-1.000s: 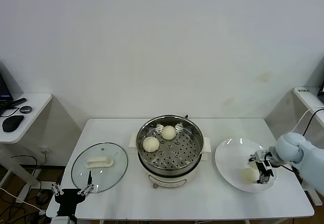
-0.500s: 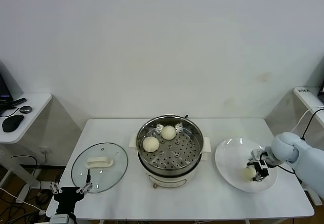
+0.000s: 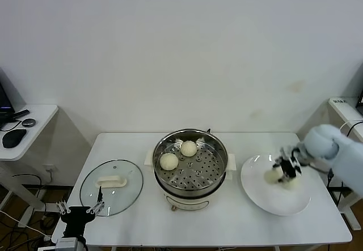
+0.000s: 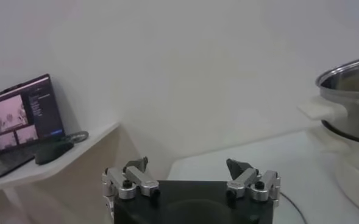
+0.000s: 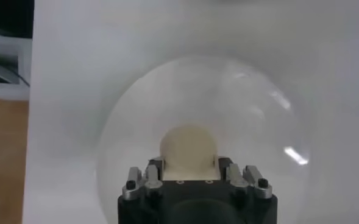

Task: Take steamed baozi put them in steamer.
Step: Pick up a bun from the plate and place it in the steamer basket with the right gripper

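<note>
1. A white rectangular table (image 3: 142, 149) carried everything, with a smaller white side desk (image 3: 34, 118) standing off to the robot's left.
2. The round, shiny stainless-steel steamer (image 3: 190, 161) sat at the middle of the table on a cream-white base with side handles, its perforated tray exposed.
3. A flat round glass lid with a white handle (image 3: 111, 186) lay on the table to the left of the steamer, apart from it.
4. A round white plate (image 3: 258, 191) lay to the right of the steamer, near it but not touching.
5. The right gripper (image 3: 282, 170) hung above the plate, its jaws closing on one smooth, cream-white round bun (image 3: 273, 175); in the right wrist view that bun (image 5: 188, 145) bulged between the fingers (image 5: 155, 172), matte and without creases.
6. The left gripper (image 3: 79, 210) waited at the table's near left edge, just below the lid, with its jaws spread wide and nothing between them (image 4: 191, 176).
7. Two more cream-white buns (image 3: 169, 161) rested on the steamer's tray, one nearer the left wall and the other (image 3: 189, 148) toward the back, close together.
</note>
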`<state>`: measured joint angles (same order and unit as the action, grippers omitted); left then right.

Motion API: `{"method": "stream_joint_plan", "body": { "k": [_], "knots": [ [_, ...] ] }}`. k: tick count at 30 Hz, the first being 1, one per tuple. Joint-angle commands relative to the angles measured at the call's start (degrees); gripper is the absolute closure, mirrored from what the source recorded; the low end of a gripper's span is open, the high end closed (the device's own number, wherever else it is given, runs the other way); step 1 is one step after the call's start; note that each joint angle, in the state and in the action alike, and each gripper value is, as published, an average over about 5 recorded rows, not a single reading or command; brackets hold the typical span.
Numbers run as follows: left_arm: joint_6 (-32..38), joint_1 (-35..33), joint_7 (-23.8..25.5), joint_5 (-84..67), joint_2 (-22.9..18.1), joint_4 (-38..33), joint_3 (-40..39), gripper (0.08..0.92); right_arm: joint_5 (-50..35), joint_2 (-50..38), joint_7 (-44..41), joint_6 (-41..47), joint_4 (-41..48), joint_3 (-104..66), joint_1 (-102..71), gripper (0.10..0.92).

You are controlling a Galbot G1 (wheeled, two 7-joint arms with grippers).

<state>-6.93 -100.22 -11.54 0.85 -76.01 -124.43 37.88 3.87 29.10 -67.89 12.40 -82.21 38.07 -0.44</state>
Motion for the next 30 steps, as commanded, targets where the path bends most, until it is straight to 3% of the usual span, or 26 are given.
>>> {"method": "stream_joint_plan", "body": {
  "k": [1, 12, 25, 30],
  "knots": [
    [-0.1, 0.7, 0.0, 0.0, 0.3, -0.1, 0.0, 0.177, -11.6, 7.9, -1.8, 0.4, 0.1, 17.6, 32.3, 0.56],
    [0.0, 1.3, -0.1, 0.0, 0.5, 0.0, 0.6, 0.177, -22.6, 23.0, 3.6, -8.9, -8.3, 32.3, 42.1, 0.598],
    [0.1, 0.5, -0.2, -0.1, -0.2, 0.1, 2.7, 0.177, -3.5, 31.8, 6.8, -32.7, -6.1, 35.7, 32.1, 0.587],
    [0.1, 0.4, -0.2, -0.1, -0.8, -0.1, 3.2, 0.177, 0.4, 32.9, 6.2, -37.7, -5.4, 36.0, 30.4, 0.577]
  ]
}}
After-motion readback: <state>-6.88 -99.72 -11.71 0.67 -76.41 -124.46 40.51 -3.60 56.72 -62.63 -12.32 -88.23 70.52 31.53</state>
